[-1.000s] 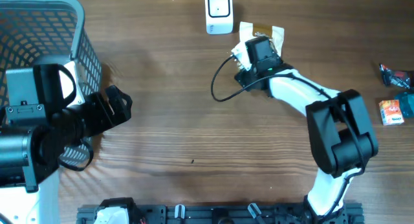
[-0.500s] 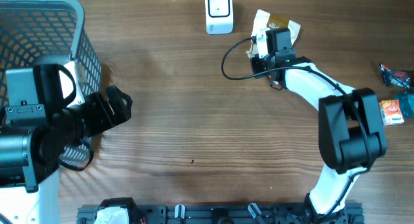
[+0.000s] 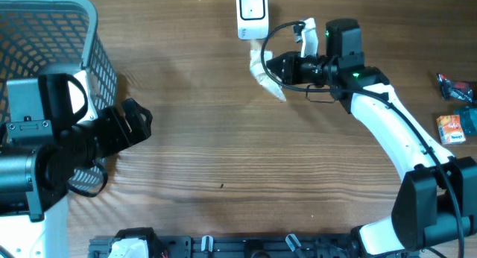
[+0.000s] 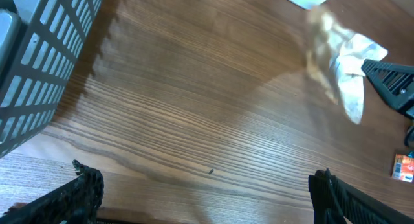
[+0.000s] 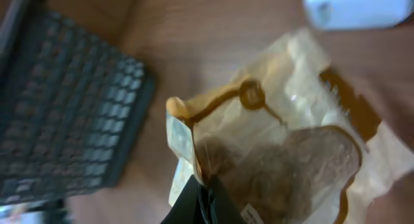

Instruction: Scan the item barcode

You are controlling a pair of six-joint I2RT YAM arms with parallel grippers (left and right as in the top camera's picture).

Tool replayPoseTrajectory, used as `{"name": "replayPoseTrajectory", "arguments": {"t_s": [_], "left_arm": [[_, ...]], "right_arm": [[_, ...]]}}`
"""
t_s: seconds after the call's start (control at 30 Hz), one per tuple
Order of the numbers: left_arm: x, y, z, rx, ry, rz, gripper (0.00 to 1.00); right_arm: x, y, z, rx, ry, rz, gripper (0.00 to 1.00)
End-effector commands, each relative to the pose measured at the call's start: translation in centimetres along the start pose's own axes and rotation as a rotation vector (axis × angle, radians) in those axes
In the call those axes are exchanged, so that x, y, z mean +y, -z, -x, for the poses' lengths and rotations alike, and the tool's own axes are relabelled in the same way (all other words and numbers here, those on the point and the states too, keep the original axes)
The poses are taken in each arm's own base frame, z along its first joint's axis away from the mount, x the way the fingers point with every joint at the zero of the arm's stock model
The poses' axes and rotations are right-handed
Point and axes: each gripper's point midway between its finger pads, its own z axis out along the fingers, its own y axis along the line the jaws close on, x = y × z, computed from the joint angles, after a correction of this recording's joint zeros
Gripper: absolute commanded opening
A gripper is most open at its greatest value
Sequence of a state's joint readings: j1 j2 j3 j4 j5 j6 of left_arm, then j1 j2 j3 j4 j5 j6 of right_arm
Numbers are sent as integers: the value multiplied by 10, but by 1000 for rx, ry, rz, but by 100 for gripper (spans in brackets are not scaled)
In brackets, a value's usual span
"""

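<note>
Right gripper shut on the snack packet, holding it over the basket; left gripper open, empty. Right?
Not over the basket. The overhead view shows the right gripper shut on the snack packet next to the white scanner, across the table from the basket. The rest stands: the left gripper is open and empty.

Basket (image 3: 93, 23) left, scanner (image 3: 252, 12) ahead, tabletop (image 3: 223, 139) open
</note>
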State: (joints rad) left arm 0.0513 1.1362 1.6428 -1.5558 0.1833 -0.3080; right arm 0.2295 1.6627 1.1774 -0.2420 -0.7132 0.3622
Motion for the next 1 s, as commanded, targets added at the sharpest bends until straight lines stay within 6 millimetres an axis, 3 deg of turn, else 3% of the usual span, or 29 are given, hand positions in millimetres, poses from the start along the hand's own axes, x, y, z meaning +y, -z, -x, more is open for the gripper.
{"name": "replayPoseTrajectory", "arguments": {"t_s": [0.0,0.1,0.2,0.27,0.33,0.37,0.4,0.47,0.5,0.57,0.7,0.8,0.97], "left_arm": [[-2,1,2,-7,-18,-3,100],[-2,1,2,-7,-18,-3,100],[-2,1,2,-7,-18,-3,100],[-2,1,2,-7,-18,-3,100],[-2,1,2,-7,-18,-3,100],[-2,1,2,-7,-18,-3,100],[-2,1,2,-7,-18,-3,100],[-2,1,2,-7,-18,-3,100],[-2,1,2,-7,-18,-3,100],[-2,1,2,-7,-18,-3,100],[-2,1,2,-7,-18,-3,100],[-2,1,2,-7,-18,-3,100],[-2,1,2,-7,-18,-3,100]], "right_arm": [[29,2,-17,96,-153,173,5],[51,8,-25,160,-186,298,4],[53,9,-26,167,-205,308,5],[36,4,-22,122,-156,212,5],[-7,-1,-19,62,-76,-28,4],[-55,7,-16,9,-99,-305,19],[-77,15,-13,-20,-97,-438,31],[-97,25,-10,-50,-94,-561,58],[-102,24,-12,-45,-98,-579,83],[-105,16,-22,-4,-129,-555,98],[-122,-14,-59,119,-228,-525,100],[-142,-38,-92,189,-410,-534,100],[-134,-70,-119,286,-444,-410,100]]}}
